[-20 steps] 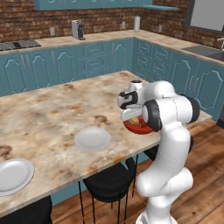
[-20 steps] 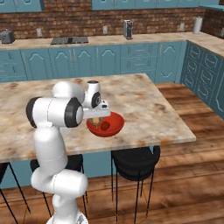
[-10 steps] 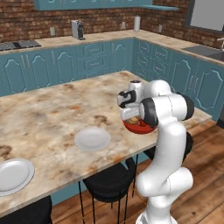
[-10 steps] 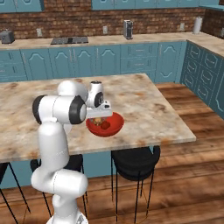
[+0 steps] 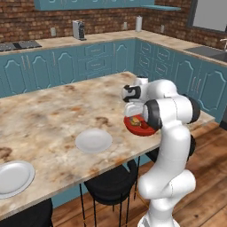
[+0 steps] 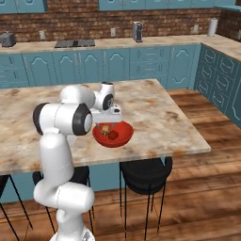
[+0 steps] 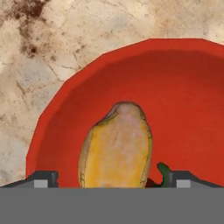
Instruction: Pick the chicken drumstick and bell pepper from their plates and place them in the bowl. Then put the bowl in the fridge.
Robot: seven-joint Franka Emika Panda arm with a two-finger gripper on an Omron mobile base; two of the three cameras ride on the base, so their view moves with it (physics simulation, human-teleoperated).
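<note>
Right base view: arm folded low, pincer (image 6: 107, 123) spread wide and empty above the red bowl (image 6: 123, 137) holding chicken drumstick (image 7: 117, 146) and bell pepper (image 6: 113, 135).

Red bowl (image 7: 183, 87): far rim cut off at the hand view's right edge. Bell pepper (image 6: 113, 135): mostly hidden behind the gripper's grey body there; stem alone shows. Left plate (image 5: 13, 178): clipped by the frame edge.

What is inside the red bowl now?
Inside the bowl lie the chicken drumstick and the bell pepper. In the hand view the gripper's grey body covers most of the pepper; only its green stem shows.
</note>
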